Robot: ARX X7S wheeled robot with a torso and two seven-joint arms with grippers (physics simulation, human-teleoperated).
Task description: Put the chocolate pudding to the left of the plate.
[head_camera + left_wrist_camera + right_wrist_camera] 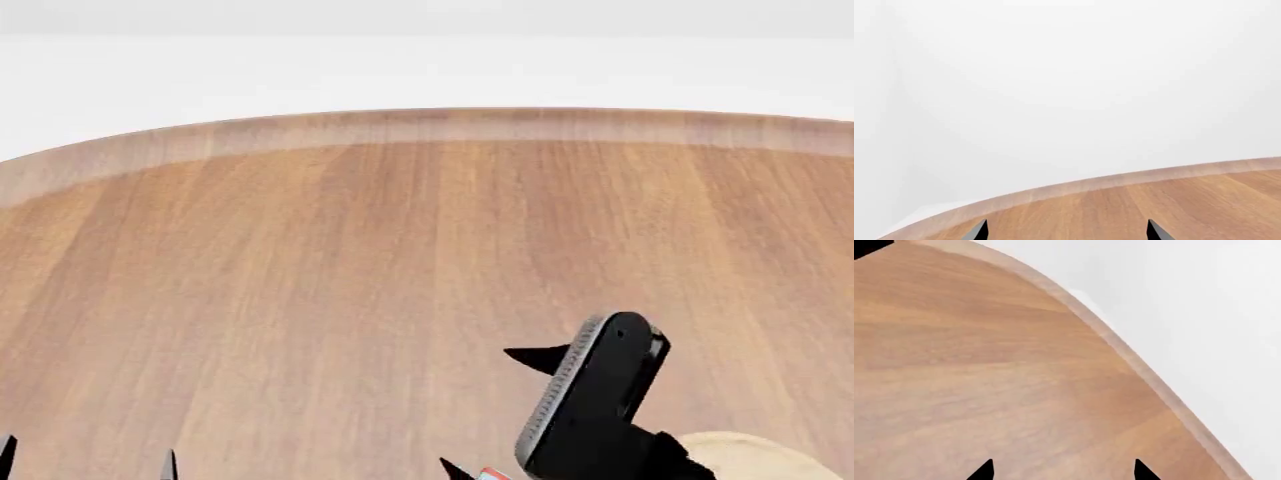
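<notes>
at the bottom left edge of the head view, only two dark fingertips of the left gripper poke into frame, set apart with bare wood between them. its own wrist view shows the same – two tips spread over the round wooden table, near its curved rim, nothing held.

toward the middle right, the right gripper enters from below, its black body covering much of what lies under it. two pointed tips stand spread apart; its wrist view shows open wood between them.

just beside the lower tip, a small red and white sliver at the frame's bottom edge may be the chocolate pudding – too cut off to be sure.

at the far bottom right, a pale curved piece of the plate shows, mostly out of frame.
</notes>
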